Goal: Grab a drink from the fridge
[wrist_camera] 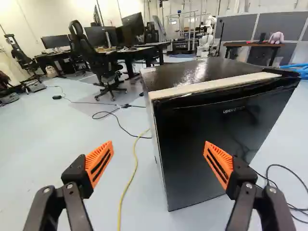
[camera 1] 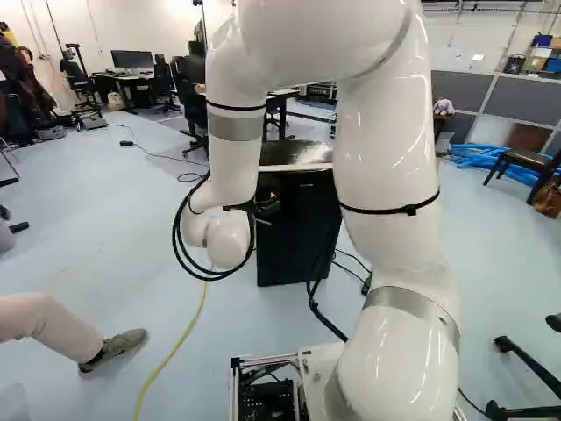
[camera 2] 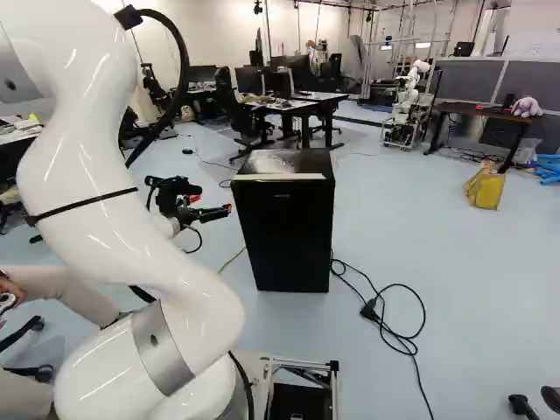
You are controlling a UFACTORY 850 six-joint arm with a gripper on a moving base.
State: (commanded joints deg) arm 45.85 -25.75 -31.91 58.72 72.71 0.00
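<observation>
Nearest, our arm (camera 1: 394, 224) climbs from its lowest joint, arches over at the top of the left base view and drops its wrist left of the fridge. We hold the pincer (camera 2: 213, 206) roughly level, its orange pads (wrist_camera: 99, 164) spread wide with nothing gripped. Just ahead, the black fridge (camera 2: 284, 229) stands on the floor, door shut, apart from our pincer. Beyond it, we see desks (wrist_camera: 144, 48) and another robot (camera 2: 405, 105).
</observation>
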